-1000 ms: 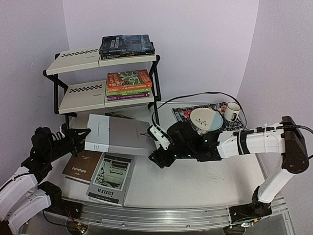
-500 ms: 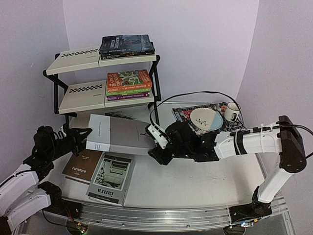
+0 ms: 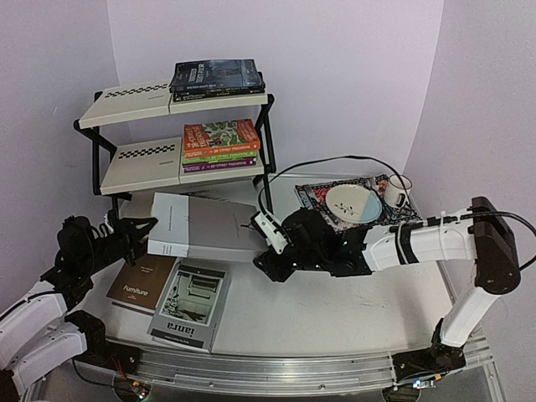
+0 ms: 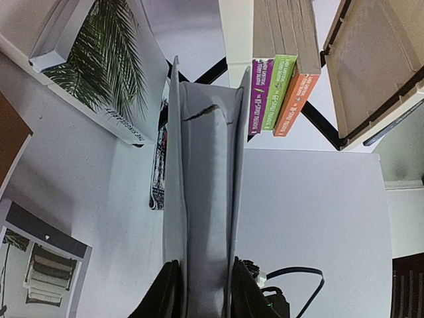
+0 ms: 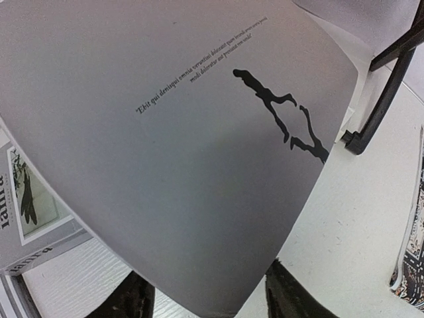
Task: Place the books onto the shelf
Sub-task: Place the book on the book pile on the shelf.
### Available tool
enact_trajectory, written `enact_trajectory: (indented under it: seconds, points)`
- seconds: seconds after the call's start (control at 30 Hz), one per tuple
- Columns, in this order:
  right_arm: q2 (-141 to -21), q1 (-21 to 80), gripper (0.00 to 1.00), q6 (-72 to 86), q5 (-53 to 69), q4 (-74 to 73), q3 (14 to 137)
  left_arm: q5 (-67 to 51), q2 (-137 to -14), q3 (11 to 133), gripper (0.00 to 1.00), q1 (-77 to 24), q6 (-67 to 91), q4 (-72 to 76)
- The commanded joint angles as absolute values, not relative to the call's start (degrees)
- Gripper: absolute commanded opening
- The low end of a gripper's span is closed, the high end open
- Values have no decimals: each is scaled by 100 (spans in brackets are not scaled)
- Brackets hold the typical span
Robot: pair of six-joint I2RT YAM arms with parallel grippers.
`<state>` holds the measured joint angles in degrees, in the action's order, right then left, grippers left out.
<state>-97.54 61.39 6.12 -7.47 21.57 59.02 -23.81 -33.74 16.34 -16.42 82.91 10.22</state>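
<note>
Grey and matte, almost bare: the big grey book (image 3: 205,226) hangs flat above the table (image 3: 335,306), right in front of the shelf (image 3: 134,105), with its far edge close to the foot of the black frame. From the right wrist, the cover (image 5: 165,165) shows two lines of small italic print and a ragged black blot. From the left wrist, it's a thick slab seen edge-on (image 4: 205,199). The left gripper (image 3: 142,232) is clamped on the book's left short edge, with a finger pressed on either face (image 4: 165,295). The right gripper (image 3: 263,251) sits at the opposite end with its fingers (image 5: 291,295) spread and the book's rounded corner between them. Whether they touch it, I can't tell. Under the lifted book lies a white palm-leaf book (image 4: 99,66), mostly covered in the top view. There's room on the shelf: the left half of each cream tier is bare behind its checkered strip, while the right halves are loaded. The count: two dark books (image 3: 216,77) stacked on the top tier, and three paperbacks (image 4: 281,79) with purple, green and orange spines on the tier below. Three lie on the table: the palm-leaf one, a brown Furniture book (image 3: 138,285) and a black-and-white book (image 3: 191,303) just beside it near the front edge. Off to the right, well apart, are one patterned placemat (image 3: 311,197), one bowl (image 3: 353,203) and one mug (image 3: 397,191).
</note>
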Motion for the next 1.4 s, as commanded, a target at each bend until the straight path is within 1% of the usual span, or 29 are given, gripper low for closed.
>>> enact_trajectory:
  seconds: [0.0,0.1,0.3,0.37,0.47,0.57,0.83,1.37]
  points:
    - [-9745,6108,49,618,-741,2358,6061,-2411,-3484,1653,21,-1610,8219,1630]
    - [-9812,6104,43,567,-791,2372,6153,-2412,-3716,1695,22,-1613,7979,1697]
    - [-9911,6081,40,475,-817,2396,6317,-2496,-4233,1723,22,-1612,7714,1897]
    - [-9928,6065,39,471,-779,2410,6345,-2464,-4249,1703,23,-1609,7687,1947]
    - [-9933,6062,39,448,-814,2469,6346,-2408,-4279,1672,30,-1613,7614,1951]
    - [-9963,6053,39,423,-827,2495,6373,-2403,-4423,1652,34,-1611,7546,1951]
    - [-10018,6038,39,363,-835,2495,6593,-2523,-4955,1801,38,-1609,7126,1951]
    - [-10366,6013,39,-75,-1159,2441,7052,-2175,-5770,2346,35,-1611,5873,1950]
